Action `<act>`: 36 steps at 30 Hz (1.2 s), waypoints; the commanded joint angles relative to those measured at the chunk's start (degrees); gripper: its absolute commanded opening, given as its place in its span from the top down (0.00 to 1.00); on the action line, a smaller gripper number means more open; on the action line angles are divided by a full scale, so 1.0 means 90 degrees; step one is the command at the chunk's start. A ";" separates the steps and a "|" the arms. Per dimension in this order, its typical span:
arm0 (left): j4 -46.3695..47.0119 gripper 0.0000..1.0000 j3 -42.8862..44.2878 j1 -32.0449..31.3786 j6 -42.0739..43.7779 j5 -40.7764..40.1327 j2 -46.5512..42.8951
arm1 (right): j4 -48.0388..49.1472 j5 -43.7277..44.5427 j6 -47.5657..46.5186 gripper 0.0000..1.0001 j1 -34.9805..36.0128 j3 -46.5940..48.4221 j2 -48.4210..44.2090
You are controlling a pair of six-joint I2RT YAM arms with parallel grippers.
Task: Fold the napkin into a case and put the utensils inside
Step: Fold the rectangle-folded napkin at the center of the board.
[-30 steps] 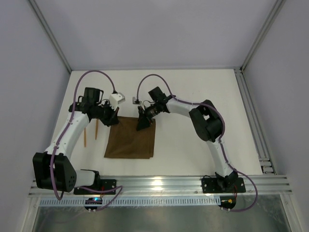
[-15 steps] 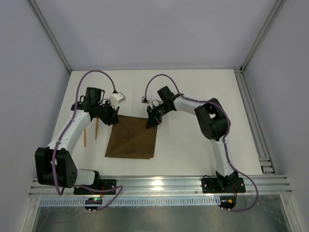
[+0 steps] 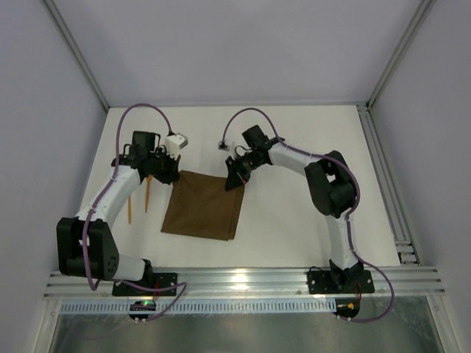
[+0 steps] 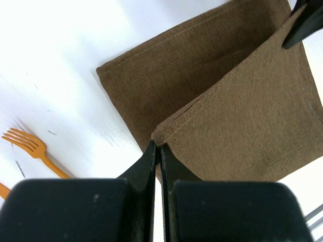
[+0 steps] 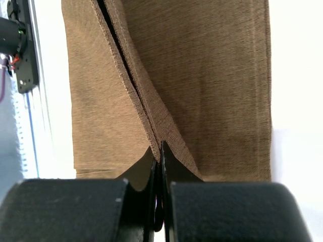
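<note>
Fold step, first crease. Left gripper [image 4: 157,147] is pinched tight on one lifted corner of the napkin [image 4: 242,116], and right gripper [image 5: 157,150] is pinched on the other. Cloth spreads ahead of both tips. The fork [image 4: 31,145] lies off to the left gripper's left. Next, I reckon, carry both corners over together, level.

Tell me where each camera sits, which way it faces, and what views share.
Top external: above, behind both arms (in view), facing down at the white table; left fingers and right fingers pinch the dark brown cloth napkin.
Left wrist: on that arm, looking past its shut fingers at a napkin corner and an orange fork.
Right wrist: on that arm, looking past its shut fingers along the napkin's layered edge.
Shared: all show the napkin.
</note>
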 commanded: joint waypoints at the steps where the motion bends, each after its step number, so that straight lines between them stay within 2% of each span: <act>1: 0.0581 1.00 -0.0027 0.0105 -0.0321 -0.0189 0.0017 | -0.0748 0.0488 0.0391 0.97 -0.0070 0.0282 -0.0357; 10: 0.0835 1.00 0.0022 0.0095 -0.0663 0.0075 0.0123 | -0.1013 0.1318 0.1046 0.97 -0.0070 -0.0137 -0.1138; 14: 0.0990 1.00 0.0188 0.0085 -0.0916 -0.0031 0.0553 | -0.1306 0.1630 0.1270 0.97 -0.0177 0.0106 -0.0874; 22: 0.1460 1.00 0.0451 -0.0129 -0.1259 -0.0422 0.1315 | -0.0838 0.2773 0.1730 0.97 -0.0383 0.0175 -0.0708; 27: 0.1626 1.00 0.0578 -0.0266 -0.1551 -0.1045 0.1919 | -0.0739 0.3602 0.1643 0.97 -0.0383 0.0546 -0.0309; 31: 0.1626 0.99 0.0754 -0.0286 -0.1649 -0.1418 0.2184 | -0.0662 0.4121 0.1583 0.94 -0.0441 0.0605 -0.0161; 34: 0.1704 0.94 0.0823 -0.0393 -0.1611 -0.1419 0.2272 | -0.0369 0.4228 0.1603 0.93 -0.0471 0.0459 -0.0171; 36: 0.1880 0.88 0.0803 -0.0510 -0.1572 -0.1487 0.2311 | -0.0115 0.4219 0.1574 0.81 -0.0471 0.0448 -0.0171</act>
